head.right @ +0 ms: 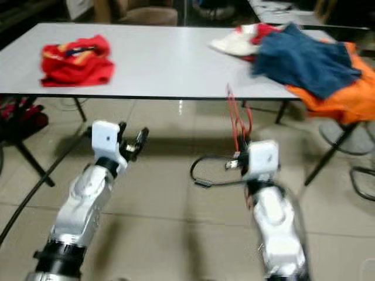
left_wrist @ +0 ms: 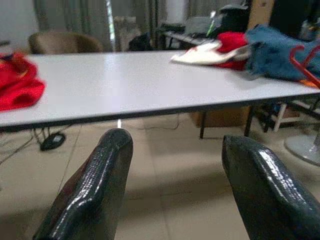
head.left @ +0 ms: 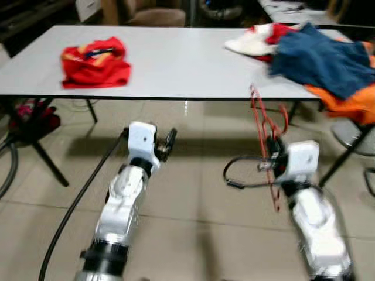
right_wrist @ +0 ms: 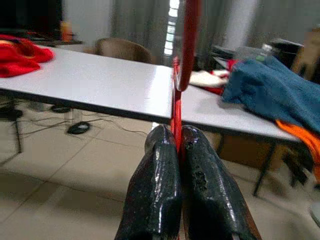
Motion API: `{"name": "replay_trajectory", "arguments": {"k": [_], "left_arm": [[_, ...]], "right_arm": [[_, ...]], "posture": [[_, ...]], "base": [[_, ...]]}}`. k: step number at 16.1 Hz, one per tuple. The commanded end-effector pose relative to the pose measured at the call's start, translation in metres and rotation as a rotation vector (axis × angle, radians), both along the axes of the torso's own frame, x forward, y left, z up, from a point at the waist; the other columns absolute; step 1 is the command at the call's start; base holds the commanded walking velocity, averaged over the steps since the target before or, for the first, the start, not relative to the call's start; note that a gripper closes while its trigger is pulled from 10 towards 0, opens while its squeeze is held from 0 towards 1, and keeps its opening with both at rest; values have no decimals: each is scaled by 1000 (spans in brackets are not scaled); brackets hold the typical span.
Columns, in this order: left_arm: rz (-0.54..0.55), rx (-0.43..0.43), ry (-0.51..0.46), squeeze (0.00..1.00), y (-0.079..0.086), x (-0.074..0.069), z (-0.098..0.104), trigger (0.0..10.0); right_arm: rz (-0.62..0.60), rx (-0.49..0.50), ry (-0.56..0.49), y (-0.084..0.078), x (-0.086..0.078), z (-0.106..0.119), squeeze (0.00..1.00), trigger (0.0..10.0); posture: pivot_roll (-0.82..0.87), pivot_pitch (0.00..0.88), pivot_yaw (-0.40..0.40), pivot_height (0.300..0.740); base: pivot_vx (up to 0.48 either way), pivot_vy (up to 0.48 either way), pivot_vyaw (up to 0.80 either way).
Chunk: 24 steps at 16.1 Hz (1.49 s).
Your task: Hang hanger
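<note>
A red wire hanger (head.left: 265,126) stands upright in front of the white table's near edge, pinched low down by my right gripper (head.left: 270,153). In the right wrist view the two black fingers (right_wrist: 160,175) press together on the hanger's red wire (right_wrist: 186,55). My left gripper (head.left: 169,144) is held out over the floor, in front of the table edge, open with nothing between its fingers (left_wrist: 97,190).
The white table (head.left: 176,61) carries a folded red garment (head.left: 95,61) at the left and a heap of blue, orange, white and red clothes (head.left: 319,58) at the right. Black cables (head.left: 76,205) trail over the tiled floor. A stool (head.left: 354,137) stands at the right.
</note>
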<state>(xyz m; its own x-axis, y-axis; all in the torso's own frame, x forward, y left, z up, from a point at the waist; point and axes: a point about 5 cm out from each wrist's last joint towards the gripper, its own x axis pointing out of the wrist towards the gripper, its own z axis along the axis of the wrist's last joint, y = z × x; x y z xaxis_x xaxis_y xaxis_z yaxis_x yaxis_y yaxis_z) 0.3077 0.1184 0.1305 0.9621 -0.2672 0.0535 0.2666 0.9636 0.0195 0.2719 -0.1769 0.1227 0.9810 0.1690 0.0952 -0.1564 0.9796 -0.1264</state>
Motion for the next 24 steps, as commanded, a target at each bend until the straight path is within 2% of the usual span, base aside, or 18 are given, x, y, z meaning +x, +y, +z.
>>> {"name": "replay_trajectory", "arguments": {"k": [1,3,4,5,7,9,10,11,12,13,16,17,18,19,20,21,22,24], "left_arm": [[32,19,12,0,11,1,-4,10000],[63,66,18,0,22,10,-5,10000],[90,64,20,0,30,15,-5,10000],[94,62,18,0,30,16,-4,10000],[106,55,18,0,29,15,-4,10000],[114,51,21,0,29,15,-7,10000],[114,50,20,0,28,16,-8,10000],[113,53,19,0,29,16,-8,10000],[111,57,19,0,30,17,-8,10000],[104,76,25,0,34,20,-8,10000],[58,143,62,0,44,33,-10,10000],[42,160,59,0,46,35,-8,10000],[-11,218,53,0,51,41,-4,10000],[-28,231,42,0,55,44,0,10000],[-32,232,39,0,56,45,1,10000],[-63,273,28,0,59,48,5,10000],[-144,301,42,0,63,50,9,10000],[-236,312,68,0,62,49,8,10000]], "right_arm": [[123,7,49,12,2,-2,0,0],[229,-92,98,0,7,5,0,0],[163,-117,125,-13,15,9,0,0],[59,-79,118,-21,21,12,0,0],[-211,67,117,-36,32,16,0,0],[-498,97,75,-54,31,21,0,0],[-493,84,72,-53,31,22,0,0],[-290,40,108,-35,36,22,0,0],[-159,13,129,-28,39,24,0,0],[131,-94,184,-18,38,31,0,0],[576,-401,268,-27,18,44,0,0],[663,-480,322,-30,11,42,0,0],[830,-741,481,-47,-2,32,0,0],[881,-861,535,-56,-5,31,0,0],[894,-889,548,-57,-5,31,0,0],[954,-987,578,-62,-7,33,0,0],[1131,-1053,615,-70,-17,34,0,0],[1198,-1050,652,-75,-19,37,0,0]], "posture": [[-55,0,29,740],[-60,0,27,740],[-60,0,25,740],[-59,1,22,740],[-54,5,17,740],[-52,5,13,740],[-50,6,13,740],[-46,7,11,740],[-48,7,12,740],[-53,6,13,740],[-56,5,13,740],[-58,4,13,740],[-60,3,12,740],[-60,3,13,740],[-60,3,13,740],[-60,4,12,740],[-61,4,14,740],[-61,1,13,740]], "base": [[0,0,0],[0,0,0],[0,0,0],[0,0,0],[0,0,0],[0,0,0],[0,0,0],[0,0,0],[0,0,0],[0,0,0],[0,0,0],[0,0,0],[0,0,0],[0,0,0],[0,0,0],[0,0,0],[0,0,0],[0,0,0]]}}
